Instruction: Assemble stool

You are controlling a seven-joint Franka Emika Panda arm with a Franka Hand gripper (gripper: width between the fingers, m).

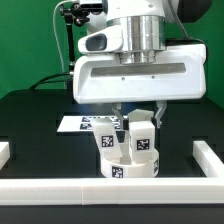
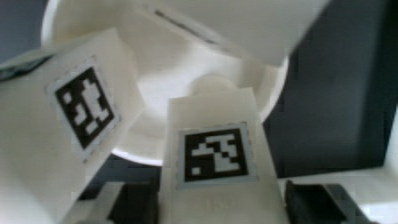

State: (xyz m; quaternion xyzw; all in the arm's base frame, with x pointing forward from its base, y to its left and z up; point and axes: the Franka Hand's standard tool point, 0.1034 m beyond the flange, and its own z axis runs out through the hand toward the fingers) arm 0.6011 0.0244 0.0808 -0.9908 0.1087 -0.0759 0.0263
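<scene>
The white round seat (image 1: 130,165) lies near the front rail with three tagged legs standing upright on it. My gripper (image 1: 140,115) hangs right over the leg on the exterior view's right (image 1: 143,137). Its fingers straddle that leg's top and are closed on it. In the wrist view this leg (image 2: 219,150) stands between the dark fingertips (image 2: 128,200), the gripper (image 2: 217,208) centred on it. Another leg (image 2: 86,100) stands beside it on the seat (image 2: 240,70); in the exterior view it (image 1: 108,142) is on the left.
The marker board (image 1: 85,123) lies flat on the black table behind the seat. White border rails run along the front (image 1: 110,192), the exterior view's right (image 1: 210,158) and left (image 1: 4,152). A camera stand (image 1: 72,25) rises at the back.
</scene>
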